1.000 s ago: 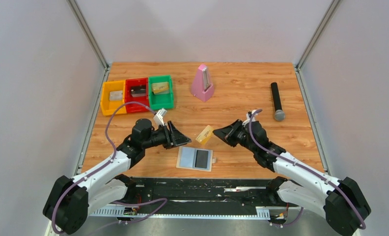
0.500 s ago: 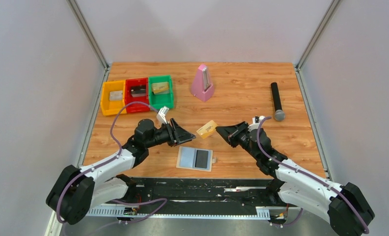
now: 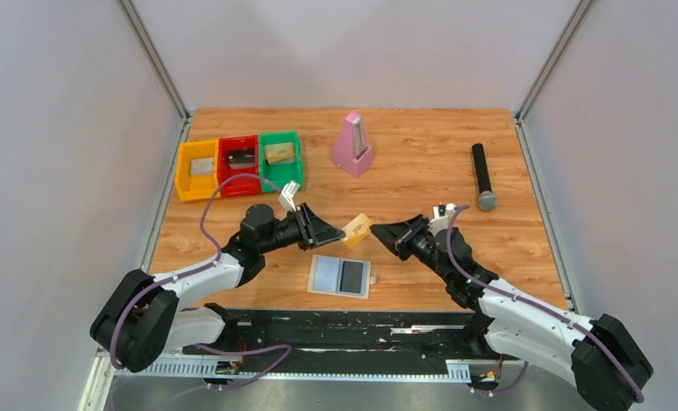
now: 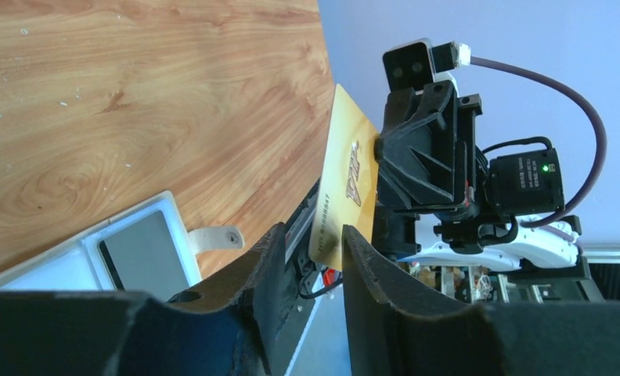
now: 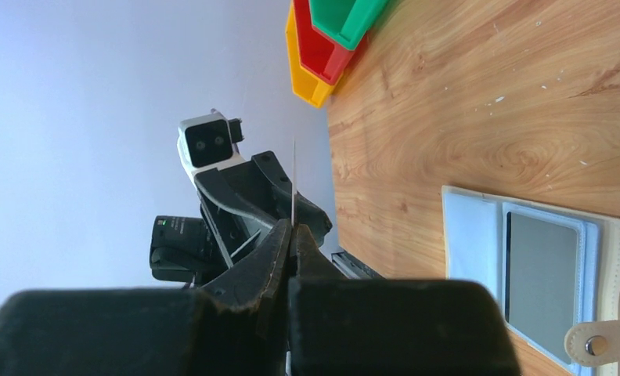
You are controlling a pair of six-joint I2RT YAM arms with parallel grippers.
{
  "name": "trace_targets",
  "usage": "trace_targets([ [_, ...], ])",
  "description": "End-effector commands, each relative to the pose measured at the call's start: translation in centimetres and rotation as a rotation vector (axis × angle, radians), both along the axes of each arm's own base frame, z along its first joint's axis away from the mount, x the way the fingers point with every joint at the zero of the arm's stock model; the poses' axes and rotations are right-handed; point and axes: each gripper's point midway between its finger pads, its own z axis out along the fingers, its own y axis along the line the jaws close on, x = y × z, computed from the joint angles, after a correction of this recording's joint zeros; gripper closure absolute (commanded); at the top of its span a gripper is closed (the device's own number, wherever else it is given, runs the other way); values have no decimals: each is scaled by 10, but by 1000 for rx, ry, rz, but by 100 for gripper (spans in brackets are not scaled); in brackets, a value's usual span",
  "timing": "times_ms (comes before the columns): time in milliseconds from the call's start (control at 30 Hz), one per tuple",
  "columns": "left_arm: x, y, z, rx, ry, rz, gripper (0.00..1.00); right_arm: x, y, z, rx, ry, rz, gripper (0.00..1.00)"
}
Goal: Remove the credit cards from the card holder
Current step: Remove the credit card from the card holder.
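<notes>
1. Credit cards: the yellow-gold card (image 4: 342, 188) carries raised "VIP" lettering and a row of embossed digits along one long edge, too small to read.
2. That gold card is up in the air, above the surface (image 3: 421, 154) and just behind the card holder (image 3: 325, 276), tilted on edge between the two claws.
3. The right claw (image 5: 291, 229) is clamped on one end of the gold card, which shows as a thin line rising from its closed fingertips.
4. The left claw (image 4: 313, 232) is apart, with the card's other end sitting in the gap; whether either finger touches it cannot be told.
5. The dark grey card (image 3: 351, 276) sits in the right-hand pocket of the card holder, lying flat.
6. The holder lies spread open, with a cream rim, pale blue panels and a cream snap tab (image 3: 374, 277) sticking out from its right side.
7. It rests close to the near edge of the surface, between the two arms.
8. The pink metronome (image 3: 353, 144), the black microphone (image 3: 483, 176) and the yellow, red and green bins (image 3: 240, 164) all stand well apart from both claws, farther back.
</notes>
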Motion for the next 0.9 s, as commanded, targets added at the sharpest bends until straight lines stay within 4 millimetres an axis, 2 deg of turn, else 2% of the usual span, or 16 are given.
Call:
trace_targets([
  [0, 3, -8, 25, -63, -75, -24, 65, -8, 8, 15, 68, -35, 50, 100],
  [33, 3, -8, 26, -68, -78, -27, 75, -9, 7, 15, 63, -41, 53, 100],
  [133, 1, -7, 27, -72, -82, -27, 93, -14, 11, 17, -5, -127, 105, 92],
  [233, -1, -7, 30, -64, -94, -44, 99, -17, 13, 16, -160, -249, 172, 78],
  [400, -17, -14, 31, -30, -135, -186, 100, -22, 1, 23, -369, -393, 261, 55],
  [567, -33, -15, 32, -27, -149, -296, 100, -30, -9, 27, -454, -464, 375, 42],
  [700, -47, -15, 31, -23, -154, -382, 100, -38, -8, 17, -513, -443, 512, 38],
  [867, -58, -12, 30, -5, -149, -456, 100, -43, -1, 23, -497, -466, 603, 39],
])
